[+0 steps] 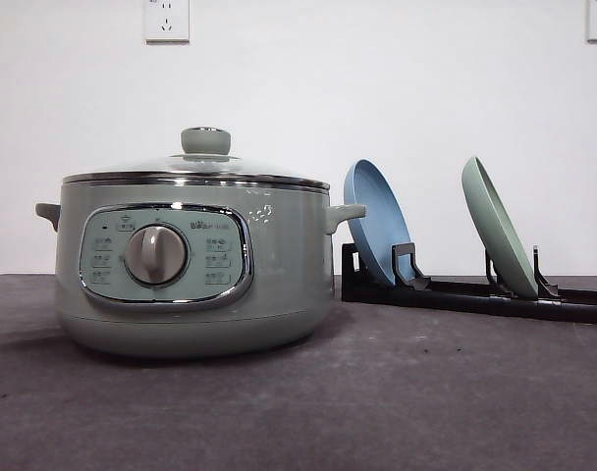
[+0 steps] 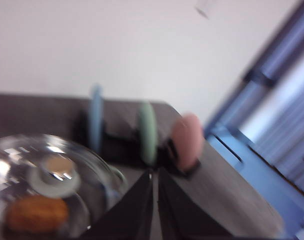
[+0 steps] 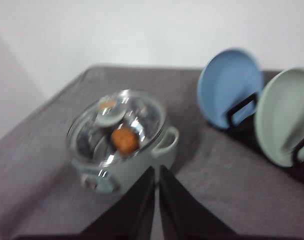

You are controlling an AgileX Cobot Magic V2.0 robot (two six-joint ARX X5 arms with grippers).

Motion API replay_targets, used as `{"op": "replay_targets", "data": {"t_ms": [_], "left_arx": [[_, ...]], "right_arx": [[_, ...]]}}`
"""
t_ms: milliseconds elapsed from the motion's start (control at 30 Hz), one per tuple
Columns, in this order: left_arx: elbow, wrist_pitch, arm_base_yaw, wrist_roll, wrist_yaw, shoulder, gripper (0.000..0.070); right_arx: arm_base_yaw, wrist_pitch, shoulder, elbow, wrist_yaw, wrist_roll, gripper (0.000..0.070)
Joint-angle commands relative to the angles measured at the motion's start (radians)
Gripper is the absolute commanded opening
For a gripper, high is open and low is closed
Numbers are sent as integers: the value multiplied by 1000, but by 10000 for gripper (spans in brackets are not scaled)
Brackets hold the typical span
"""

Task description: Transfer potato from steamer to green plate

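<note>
1. Where my front camera looks across the dark grey table (image 1: pixel 397 402), I see the steamer (image 1: pixel 195 265) standing left of centre with its glass lid (image 1: pixel 195 167) on and the green knob (image 1: pixel 205 140) on top. Its chrome-trimmed panel carries a silver dial (image 1: pixel 156 255) and small printed labels, with a tiny logo above the dial, all too small for me to read. To its right a black rack (image 1: pixel 475 292) holds the blue plate (image 1: pixel 377 221) and the green plate (image 1: pixel 500 238) on edge, well apart from each other; the table in front of the rack and steamer lies open.

2. In my left wrist view, which is blurred, the left gripper (image 2: pixel 154 205) shows its two dark fingers pressed nearly together, a thin slit between them, holding nothing. The potato (image 2: pixel 36 213) sits under the lid inside the steamer. Beyond stand the blue, green and a pinkish plate (image 2: pixel 187 141) in the rack, near the table's far edge.

3. In my right wrist view the right gripper (image 3: pixel 156 205) also has its fingers almost closed on nothing. The potato shows orange through the lid, and I see open grey table between the steamer and the rack
</note>
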Motion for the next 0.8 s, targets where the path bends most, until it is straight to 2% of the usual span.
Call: {"op": "replay_targets", "data": {"t_ms": [0, 167, 233, 667, 700, 767], "left_arx": [[29, -32, -17, 49, 35, 26, 10], [38, -142, -75, 180, 72, 63, 11], [38, -175, -94, 206, 72, 65, 14], [39, -183, -104, 217, 72, 62, 35], [39, -183, -104, 217, 72, 62, 62], [39, -183, -104, 217, 72, 62, 200]], "right_arx": [[33, -5, 25, 21, -27, -59, 4], [97, -5, 44, 21, -75, -102, 4], [110, -5, 47, 21, -85, -104, 4], [114, -8, 47, 21, -84, -103, 6], [114, -8, 47, 21, -84, -103, 6], [114, -8, 47, 21, -84, -103, 6]]}}
